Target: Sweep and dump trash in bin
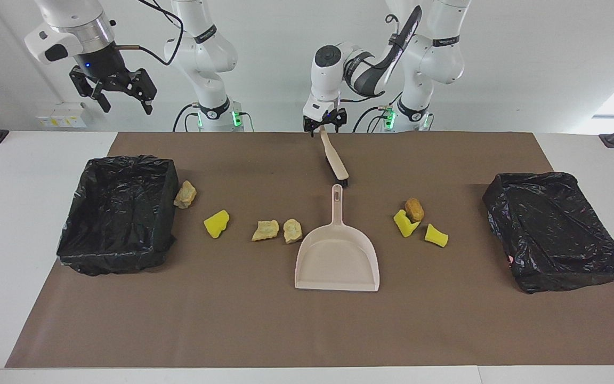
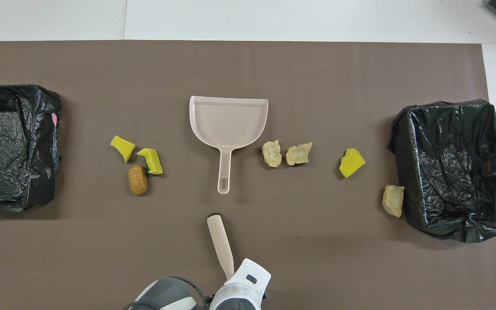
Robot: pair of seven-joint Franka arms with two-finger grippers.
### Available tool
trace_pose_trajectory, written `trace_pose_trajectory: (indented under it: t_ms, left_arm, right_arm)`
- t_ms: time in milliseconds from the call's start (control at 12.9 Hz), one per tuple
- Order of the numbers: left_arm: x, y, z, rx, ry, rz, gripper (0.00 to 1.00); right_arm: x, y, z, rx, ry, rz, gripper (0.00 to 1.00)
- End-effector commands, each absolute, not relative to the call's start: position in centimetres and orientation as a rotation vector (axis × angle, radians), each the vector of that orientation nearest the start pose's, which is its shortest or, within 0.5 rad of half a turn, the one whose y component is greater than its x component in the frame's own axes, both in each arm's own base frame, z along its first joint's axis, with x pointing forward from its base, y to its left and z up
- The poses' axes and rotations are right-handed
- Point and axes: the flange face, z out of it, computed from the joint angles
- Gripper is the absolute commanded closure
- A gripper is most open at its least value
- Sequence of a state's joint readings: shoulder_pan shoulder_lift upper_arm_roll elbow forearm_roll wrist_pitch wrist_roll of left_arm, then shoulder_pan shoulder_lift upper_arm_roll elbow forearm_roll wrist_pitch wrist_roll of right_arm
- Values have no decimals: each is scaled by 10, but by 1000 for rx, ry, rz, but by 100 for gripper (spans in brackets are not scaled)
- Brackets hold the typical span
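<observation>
where brown matting covers the white table, right pincer hangs spread; left pincer unclear.

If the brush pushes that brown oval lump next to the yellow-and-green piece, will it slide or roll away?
The brown lump looks rounded and oval, so it would probably roll or wobble sideways rather than slide straight. It resembles sponge foam, so it is likely very light and may skitter off. It touches the yellow-and-green piece, which could deflect it.

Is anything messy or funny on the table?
Yes. Foam chunks lie scattered on the mat instead of in a bin: three beside the dustpan toward the left arm's end, four toward the right arm's, one right against the bin. The brush lies slanted, not square to the dustpan's handle.
</observation>
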State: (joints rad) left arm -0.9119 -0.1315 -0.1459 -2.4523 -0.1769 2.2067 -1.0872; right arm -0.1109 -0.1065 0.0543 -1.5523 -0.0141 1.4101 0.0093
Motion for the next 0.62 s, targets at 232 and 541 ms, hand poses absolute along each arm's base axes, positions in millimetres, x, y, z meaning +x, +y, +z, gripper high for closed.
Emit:
trace_pose_trajectory:
  t_ms: [232, 541]
  left_arm:
    - [239, -391, 347, -3108, -248, 252, 100]
    - [276, -371, 379, -3059, -202, 345, 100]
  right_arm:
    - [493, -36, 676, -3155, 157, 83, 0]
    - [494, -27, 672, -3141, 162, 61, 0]
